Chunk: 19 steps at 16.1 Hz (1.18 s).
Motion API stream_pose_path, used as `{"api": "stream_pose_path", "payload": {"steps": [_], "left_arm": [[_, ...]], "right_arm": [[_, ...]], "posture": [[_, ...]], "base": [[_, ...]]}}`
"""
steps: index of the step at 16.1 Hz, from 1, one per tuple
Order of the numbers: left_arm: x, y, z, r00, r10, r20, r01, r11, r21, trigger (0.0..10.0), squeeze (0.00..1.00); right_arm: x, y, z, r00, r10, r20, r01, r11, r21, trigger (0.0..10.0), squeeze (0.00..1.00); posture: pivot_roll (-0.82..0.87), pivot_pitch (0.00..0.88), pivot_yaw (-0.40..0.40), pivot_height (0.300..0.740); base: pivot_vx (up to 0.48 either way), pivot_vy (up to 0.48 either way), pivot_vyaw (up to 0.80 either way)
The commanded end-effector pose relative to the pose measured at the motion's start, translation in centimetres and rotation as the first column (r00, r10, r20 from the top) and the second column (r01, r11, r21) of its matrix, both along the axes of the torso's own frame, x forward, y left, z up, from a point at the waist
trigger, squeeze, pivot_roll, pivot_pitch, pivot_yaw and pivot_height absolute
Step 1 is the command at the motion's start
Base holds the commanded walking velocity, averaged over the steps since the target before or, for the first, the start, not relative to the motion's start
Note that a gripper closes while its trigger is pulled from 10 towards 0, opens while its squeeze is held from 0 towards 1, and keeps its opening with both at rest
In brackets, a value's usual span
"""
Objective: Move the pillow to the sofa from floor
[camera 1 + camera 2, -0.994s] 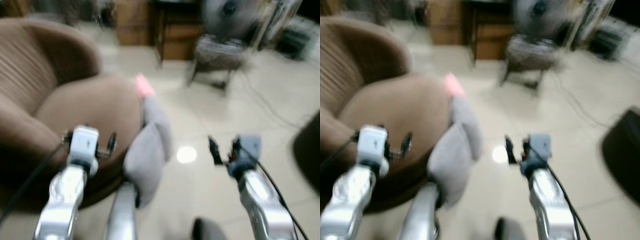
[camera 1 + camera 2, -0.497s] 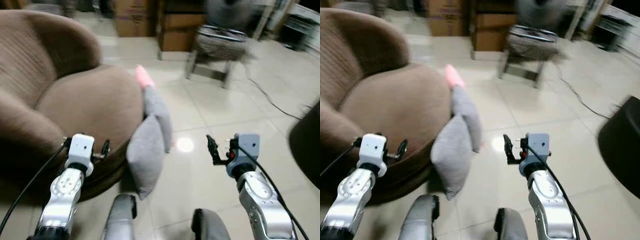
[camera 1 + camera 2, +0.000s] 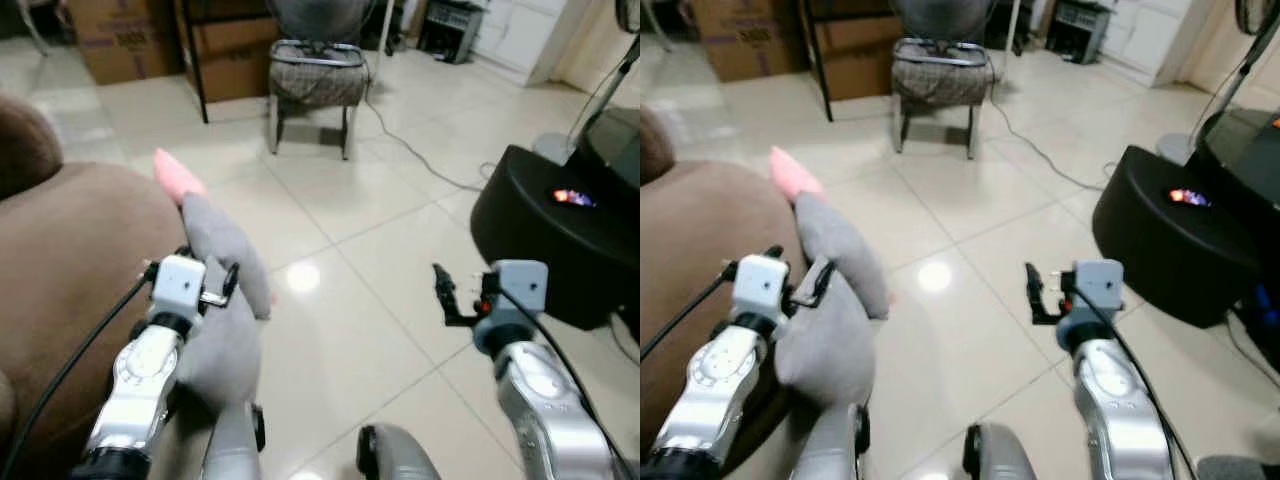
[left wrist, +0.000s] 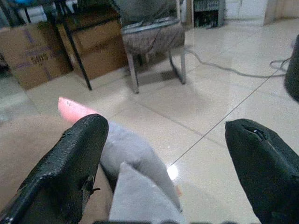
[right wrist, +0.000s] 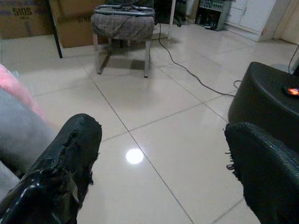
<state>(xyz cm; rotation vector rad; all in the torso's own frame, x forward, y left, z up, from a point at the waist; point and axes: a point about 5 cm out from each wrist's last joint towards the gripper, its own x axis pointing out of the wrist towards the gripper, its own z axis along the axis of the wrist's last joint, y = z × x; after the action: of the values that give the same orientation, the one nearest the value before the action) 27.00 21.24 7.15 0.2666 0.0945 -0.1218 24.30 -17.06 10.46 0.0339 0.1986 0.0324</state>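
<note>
Tiled floor (image 3: 340, 330): stool (image 3: 318, 85), cardboard boxes (image 3: 120, 45), cable (image 3: 420, 160), black speaker (image 3: 560, 230).

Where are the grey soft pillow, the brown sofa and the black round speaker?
grey soft pillow (image 3: 222, 250): left eye view, its upper lobe.
brown sofa (image 3: 70, 260): left eye view, seat cushion top.
black round speaker (image 3: 1170, 250): right eye view, its front side.

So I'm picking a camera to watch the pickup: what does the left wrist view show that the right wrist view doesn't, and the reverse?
Left wrist view alone: the brown sofa edge, close beneath the open left pincer. Right wrist view alone: the small orange light on the black round object, seen past the open right pincer. Both share the tiled floor, the metal-legged chair, the cardboard boxes, the floor cable, the grey pillow and the pink item.
</note>
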Motion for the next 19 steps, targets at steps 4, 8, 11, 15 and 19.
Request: {"api": "stream_pose_path", "payload": {"steps": [4,8,11,15,19], "left_arm": [[-0.2,0.1,-0.1,1.000,0.025,-0.016,-0.025,1.000,0.004,10.0,0.24],[-0.3,0.3,-0.3,0.998,0.052,-0.034,-0.051,0.998,0.023,10.0,0.22],[-0.6,0.3,-0.8,0.994,0.076,-0.075,-0.074,0.997,0.025,10.0,0.18],[-0.6,0.1,-3.0,0.966,0.064,-0.251,-0.060,0.998,0.023,10.0,0.00],[0.0,1.9,-4.9,0.918,0.150,-0.366,-0.147,0.988,0.037,10.0,0.00]], "right_arm": [[0.3,0.0,0.5,1.000,0.028,0.012,-0.028,1.000,-0.008,10.0,0.00],[0.4,0.6,-0.1,0.992,0.129,-0.005,-0.129,0.989,-0.074,10.0,0.00],[0.2,0.8,-1.0,0.984,0.172,-0.042,-0.174,0.984,-0.028,10.0,0.00],[0.0,0.7,-2.1,0.946,0.305,-0.112,-0.312,0.948,-0.061,10.0,0.00],[-0.2,0.3,-2.3,0.912,0.383,-0.144,-0.397,0.914,-0.084,10.0,0.00]], "posture": [[0.08,0.000,-0.063,0.621],[0.08,0.000,-0.065,0.621],[0.08,0.000,-0.066,0.621],[0.08,0.000,-0.072,0.621],[0.04,0.000,-0.061,0.621]], "base": [[0.263,0.000,0.00],[0.064,0.000,0.20],[0.000,0.000,0.27],[0.000,0.000,0.00],[0.000,0.000,0.00]]}}
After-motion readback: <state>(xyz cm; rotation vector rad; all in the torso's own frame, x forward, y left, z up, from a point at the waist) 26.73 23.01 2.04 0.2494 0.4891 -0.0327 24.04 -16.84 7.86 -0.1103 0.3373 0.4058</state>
